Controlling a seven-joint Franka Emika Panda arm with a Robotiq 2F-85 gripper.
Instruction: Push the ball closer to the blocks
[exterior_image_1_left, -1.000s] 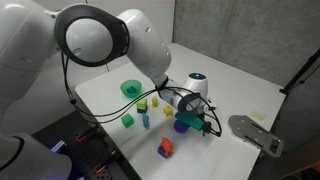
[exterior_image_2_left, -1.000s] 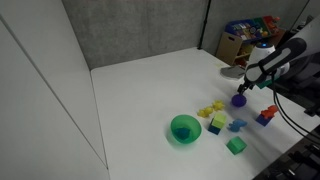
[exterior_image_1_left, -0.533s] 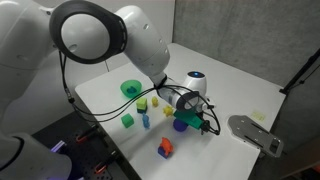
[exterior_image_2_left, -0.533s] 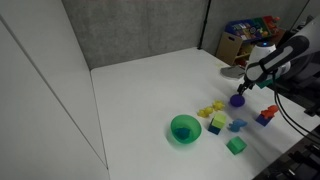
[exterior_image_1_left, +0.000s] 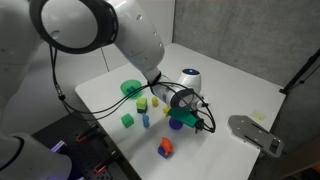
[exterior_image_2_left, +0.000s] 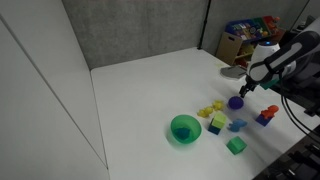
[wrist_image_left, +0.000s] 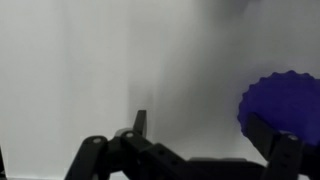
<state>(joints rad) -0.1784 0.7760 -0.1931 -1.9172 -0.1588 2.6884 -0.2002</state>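
The purple-blue ball (exterior_image_2_left: 235, 102) sits on the white table, close to the blocks (exterior_image_2_left: 218, 118): yellow, green and blue pieces spread beside a green bowl. In an exterior view the ball (exterior_image_1_left: 180, 124) is partly hidden under the gripper (exterior_image_1_left: 188, 114). My gripper (exterior_image_2_left: 247, 88) is low over the table, right against the ball on the side away from the blocks. In the wrist view the ball (wrist_image_left: 285, 103) lies at the right finger, and the fingers (wrist_image_left: 205, 138) are spread apart with nothing between them.
A green bowl (exterior_image_2_left: 184, 129) stands next to the blocks, also seen in an exterior view (exterior_image_1_left: 131, 89). A red-and-blue block (exterior_image_2_left: 266, 115) lies near the table edge. A grey object (exterior_image_1_left: 255, 133) sits on the table. Boxes stand behind (exterior_image_2_left: 245, 38).
The gripper has shifted slightly toward the blocks, and the ball has rolled a little closer to them.
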